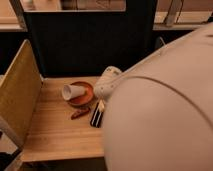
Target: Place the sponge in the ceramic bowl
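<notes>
The ceramic bowl (84,98) is a shallow reddish-brown dish near the back middle of the wooden table. A white cup (71,91) lies on its side in it. My gripper (102,104) hangs at the end of the big white arm, just right of the bowl and above the top end of a black oblong (96,116). The sponge is hidden behind my arm.
A small reddish-brown object (80,113) lies in front of the bowl. A tall wooden side panel (19,95) borders the table's left. My white arm (160,110) covers the table's right half. A dark wall (90,45) stands behind.
</notes>
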Controlling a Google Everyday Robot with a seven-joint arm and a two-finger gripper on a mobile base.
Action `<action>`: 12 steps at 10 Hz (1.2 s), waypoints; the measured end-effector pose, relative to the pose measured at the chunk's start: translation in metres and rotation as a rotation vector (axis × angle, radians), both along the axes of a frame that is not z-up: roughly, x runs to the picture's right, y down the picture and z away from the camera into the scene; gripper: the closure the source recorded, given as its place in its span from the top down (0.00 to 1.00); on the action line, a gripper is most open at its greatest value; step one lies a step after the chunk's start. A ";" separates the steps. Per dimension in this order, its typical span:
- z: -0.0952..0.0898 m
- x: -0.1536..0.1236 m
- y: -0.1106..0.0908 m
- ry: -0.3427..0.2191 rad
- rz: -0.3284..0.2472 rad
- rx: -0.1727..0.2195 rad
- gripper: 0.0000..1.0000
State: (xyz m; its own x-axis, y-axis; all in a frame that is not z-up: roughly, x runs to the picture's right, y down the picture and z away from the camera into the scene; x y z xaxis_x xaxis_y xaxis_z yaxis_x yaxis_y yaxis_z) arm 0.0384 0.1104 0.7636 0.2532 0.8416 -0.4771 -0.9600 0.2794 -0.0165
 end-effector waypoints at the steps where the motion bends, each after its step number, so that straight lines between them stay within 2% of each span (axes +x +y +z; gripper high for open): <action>1: 0.013 -0.015 0.020 -0.017 -0.007 -0.057 0.80; 3: 0.030 -0.033 0.045 -0.041 0.007 -0.126 0.80; 4: 0.033 -0.036 0.047 -0.046 0.010 -0.132 0.80; 8: 0.031 -0.037 0.039 -0.067 0.010 -0.117 0.80; 10: 0.035 -0.031 0.032 -0.095 0.052 -0.118 0.80; 12: 0.042 -0.013 0.026 -0.090 0.086 -0.119 0.80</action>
